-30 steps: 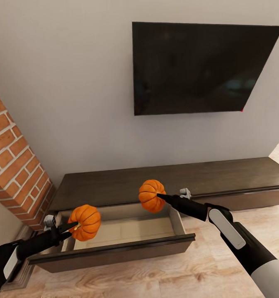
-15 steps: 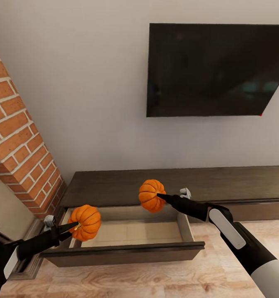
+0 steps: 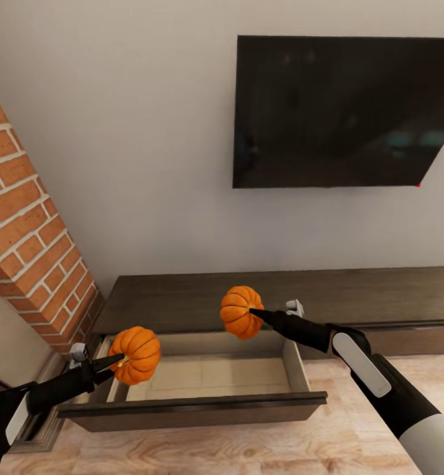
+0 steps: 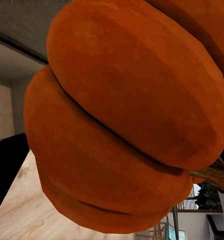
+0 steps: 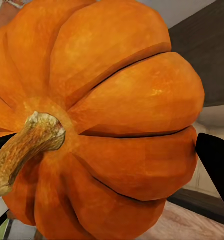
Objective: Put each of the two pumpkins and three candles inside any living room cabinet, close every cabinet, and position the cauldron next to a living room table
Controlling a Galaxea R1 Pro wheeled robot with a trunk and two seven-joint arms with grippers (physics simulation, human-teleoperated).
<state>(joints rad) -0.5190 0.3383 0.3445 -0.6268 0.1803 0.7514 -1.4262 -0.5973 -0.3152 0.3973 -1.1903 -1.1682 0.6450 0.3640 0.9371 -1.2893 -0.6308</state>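
Head view: left gripper [image 3: 119, 360] and right gripper [image 3: 253, 311] each clamp a pumpkin [image 3: 136, 354] over the open cabinet [image 3: 195, 402]; nothing stowed yet, candles and cauldron left.

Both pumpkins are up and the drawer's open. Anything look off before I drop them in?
Nothing stands out. The left gripper holds one pumpkin and the right gripper the other pumpkin, both intact. The cabinet drawer is pulled out square, its pale interior bare.

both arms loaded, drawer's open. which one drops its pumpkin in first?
Probably the left gripper: its pumpkin hangs over the open drawer at its near-left corner. The right gripper's pumpkin sits by the back edge, over the cabinet top.
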